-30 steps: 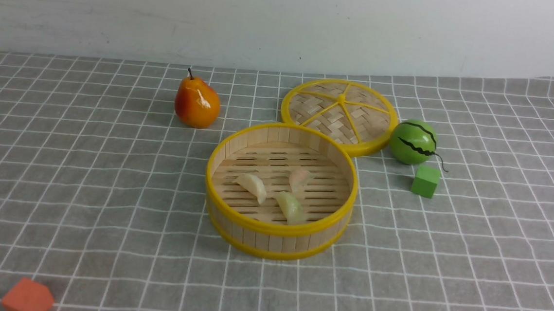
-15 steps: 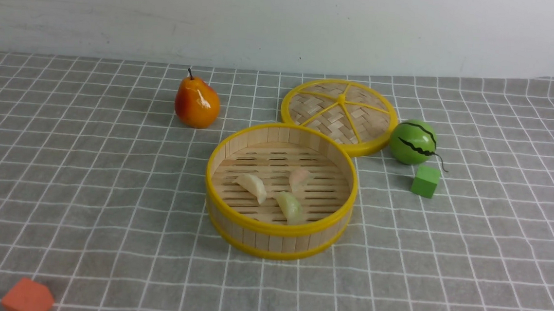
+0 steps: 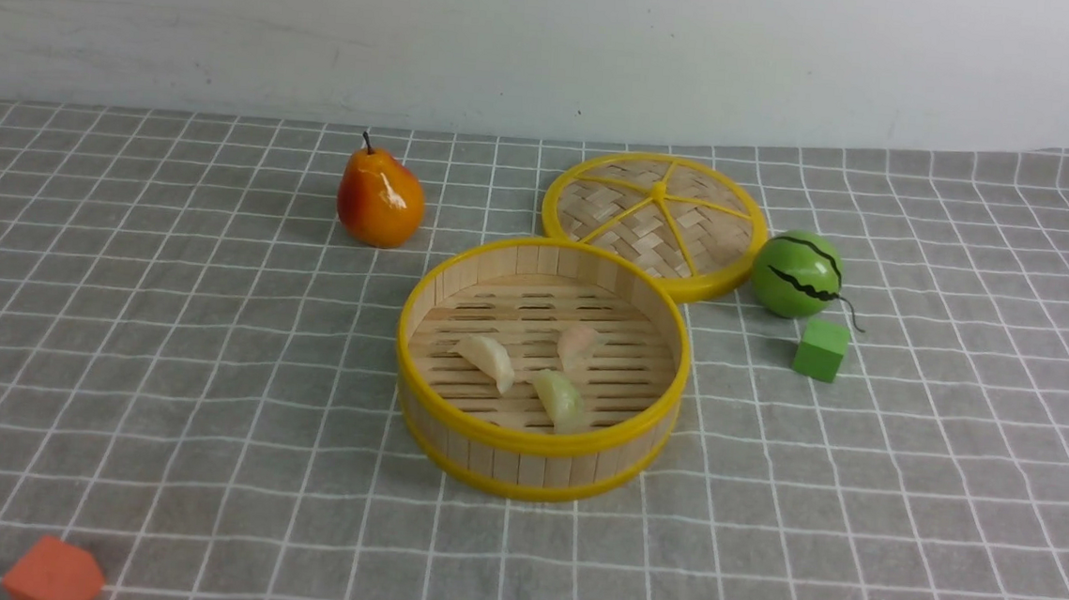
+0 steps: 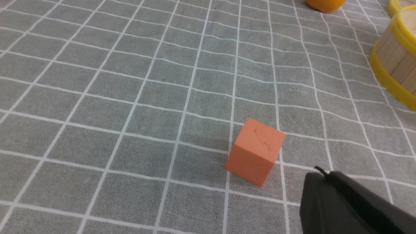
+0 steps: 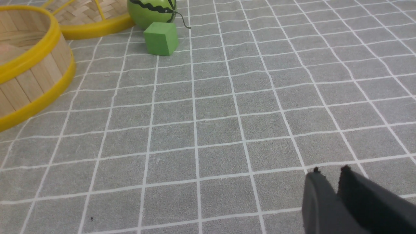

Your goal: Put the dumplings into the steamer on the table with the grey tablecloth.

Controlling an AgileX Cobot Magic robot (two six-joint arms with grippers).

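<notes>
Three dumplings lie on the slotted floor of the steamer (image 3: 534, 443): a creamy white one (image 3: 488, 361), a pinkish one (image 3: 578, 344) and a greenish one (image 3: 560, 399). The steamer stands mid-table on the grey tablecloth (image 3: 163, 359). Neither arm shows in the front view. In the left wrist view my left gripper (image 4: 320, 172) is shut and empty, just beside the orange block (image 4: 256, 151), with the steamer's wall (image 4: 399, 65) far off. In the right wrist view my right gripper (image 5: 331, 170) hangs over bare cloth, its tips a narrow gap apart with nothing between them, well away from the steamer (image 5: 29, 78).
The woven lid (image 3: 655, 219) lies flat behind the steamer. A pear (image 3: 380, 197) stands back left. A toy watermelon (image 3: 796, 273) and a green cube (image 3: 821, 348) sit to the right. The orange block (image 3: 54, 573) is at the near left edge. A white wall closes the back.
</notes>
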